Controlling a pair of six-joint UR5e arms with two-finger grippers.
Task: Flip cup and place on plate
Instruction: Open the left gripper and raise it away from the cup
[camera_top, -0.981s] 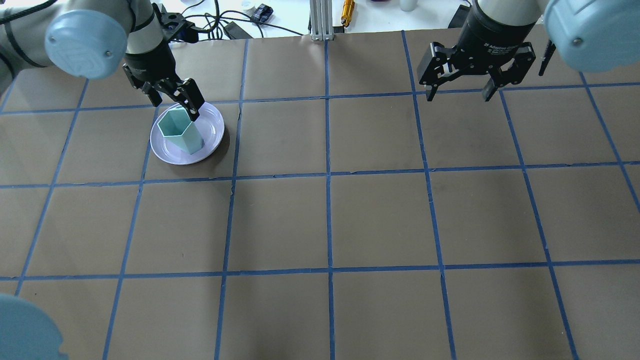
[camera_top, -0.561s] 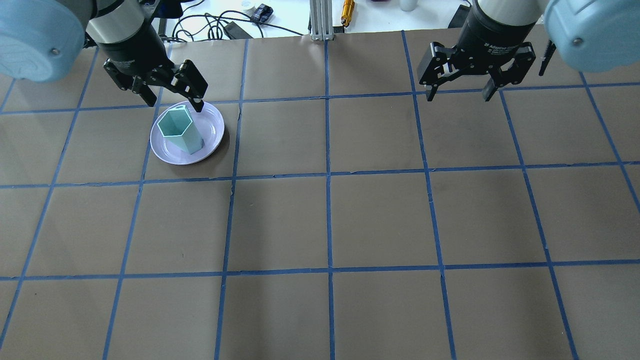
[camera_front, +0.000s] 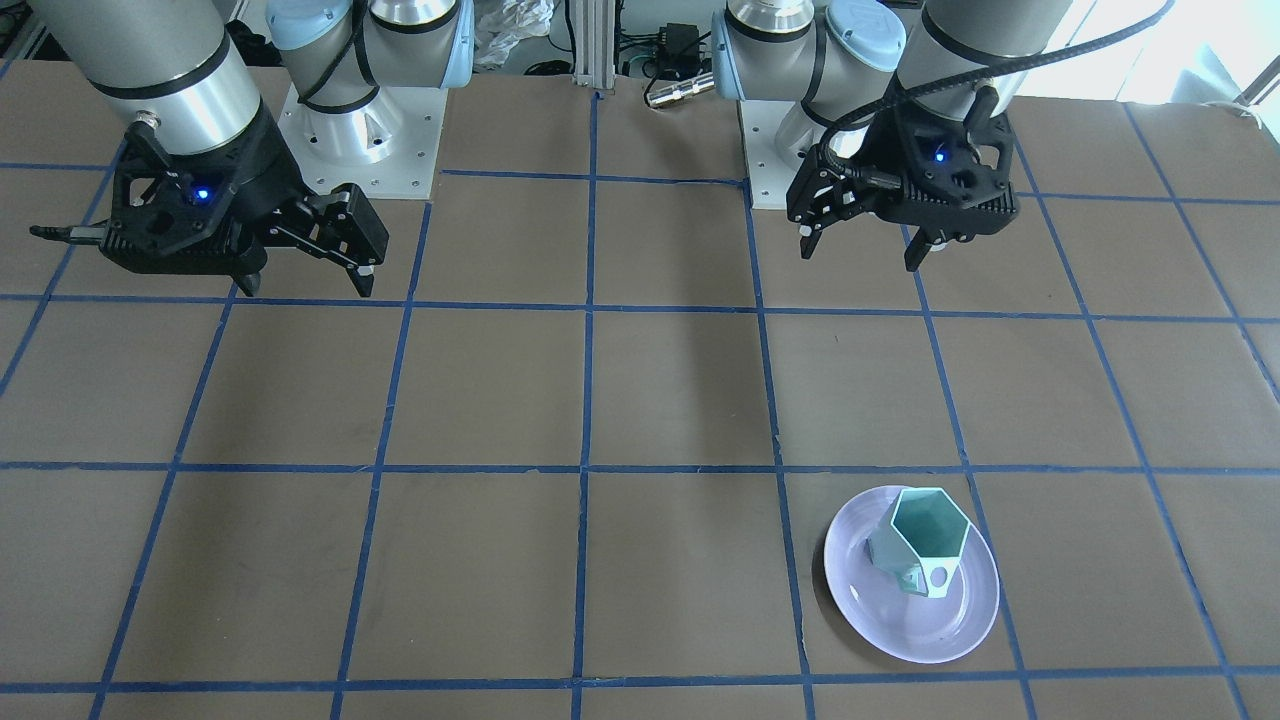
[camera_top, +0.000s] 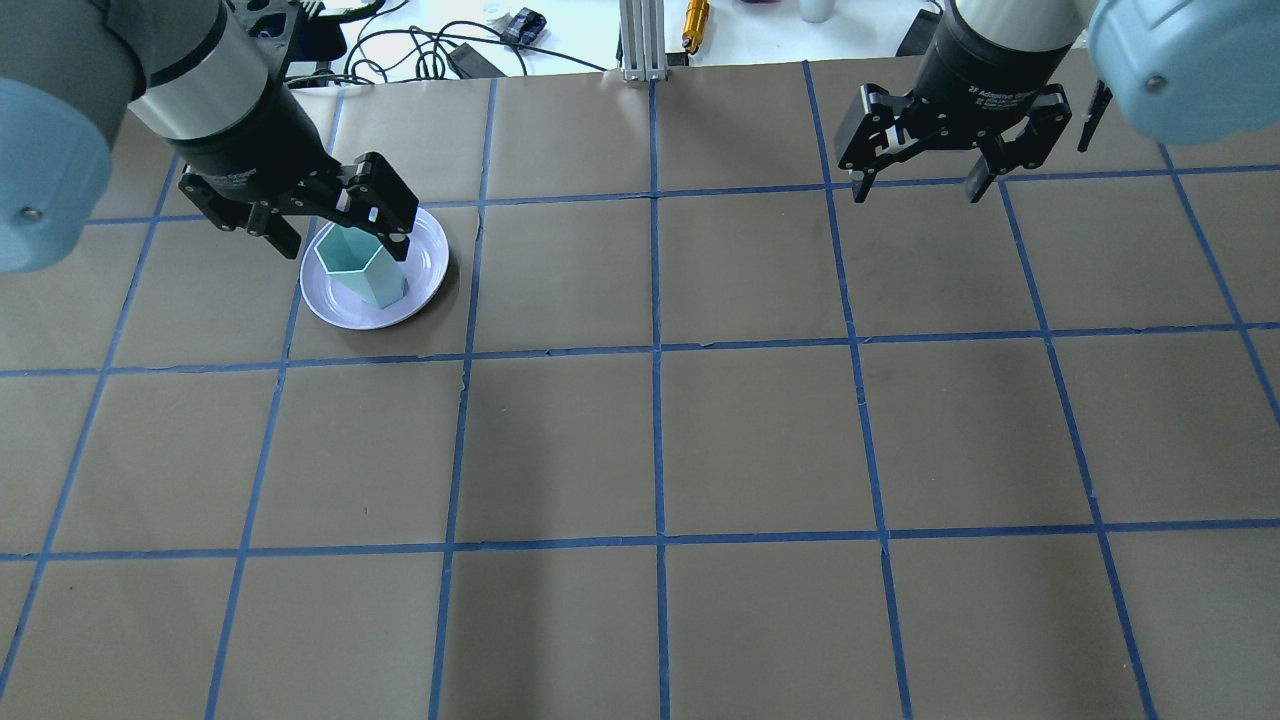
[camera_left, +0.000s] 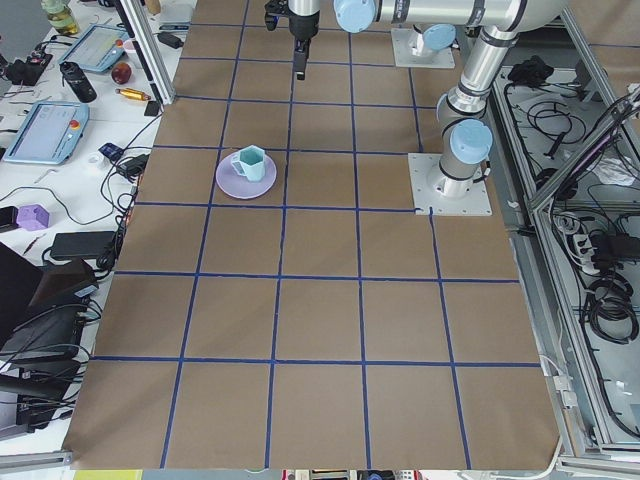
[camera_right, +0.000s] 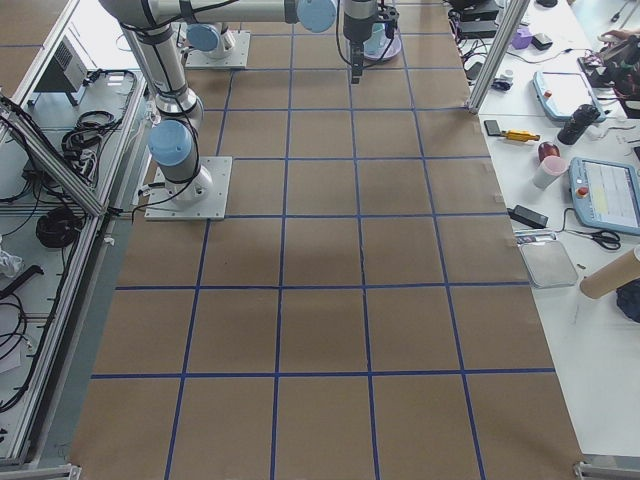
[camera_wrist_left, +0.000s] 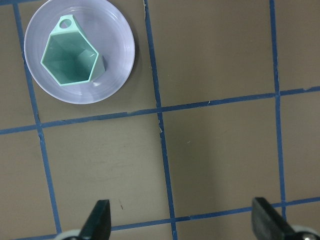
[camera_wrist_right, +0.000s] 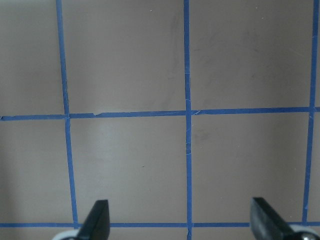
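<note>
Now the cup (camera_front: 925, 545) sits mouth-up on the plate (camera_front: 940, 630).
Your left gripper (camera_front: 860, 255) hangs spread, empty, clear so nothing tips it; right gripper (camera_front: 305, 288), also spread, idles well apart.

Brown table (camera_top: 760, 440) with blue tape grid (camera_top: 657, 350), cluttered white side benches (camera_right: 600, 350)

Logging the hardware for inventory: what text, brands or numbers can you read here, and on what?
"2F Adaptive Gri…": white print on the black body of the right gripper, overhead view. The end is cut off and the smaller line beneath is too small to read.
White print on the left gripper: blurred, unreadable.
The cup and plate: no readable lettering.
</note>
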